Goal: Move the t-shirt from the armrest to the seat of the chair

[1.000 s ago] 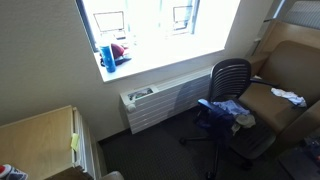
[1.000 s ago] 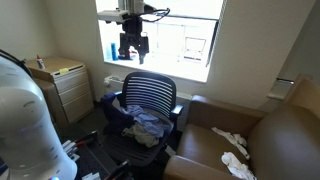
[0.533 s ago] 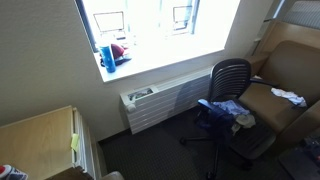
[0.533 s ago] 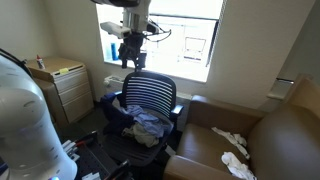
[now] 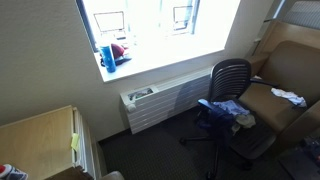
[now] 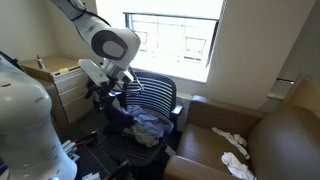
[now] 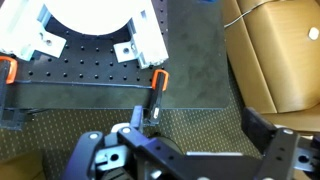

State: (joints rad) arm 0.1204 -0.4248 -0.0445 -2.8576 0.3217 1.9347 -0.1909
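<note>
A blue-grey t-shirt (image 6: 148, 125) lies bunched on the seat of the black mesh office chair (image 6: 152, 95), with a blue part toward the armrest (image 6: 108, 101). It also shows as a blue heap (image 5: 216, 113) on the chair (image 5: 231, 76). My gripper (image 6: 107, 93) hangs high, away from that armrest. In the wrist view my gripper (image 7: 195, 140) is open and empty, facing the dark carpet and a black perforated base plate (image 7: 60, 85). Whether it touches the shirt I cannot tell.
A brown leather armchair (image 6: 255, 135) with white cloths (image 6: 232, 140) stands beside the chair; it also shows in an exterior view (image 5: 292, 70). A radiator (image 5: 165, 100) runs under the window. A wooden cabinet (image 6: 65, 80) stands behind my arm. Orange clamps (image 7: 158, 82) grip the plate.
My arm has swung down from in front of the window. The shirt and chair have not moved.
</note>
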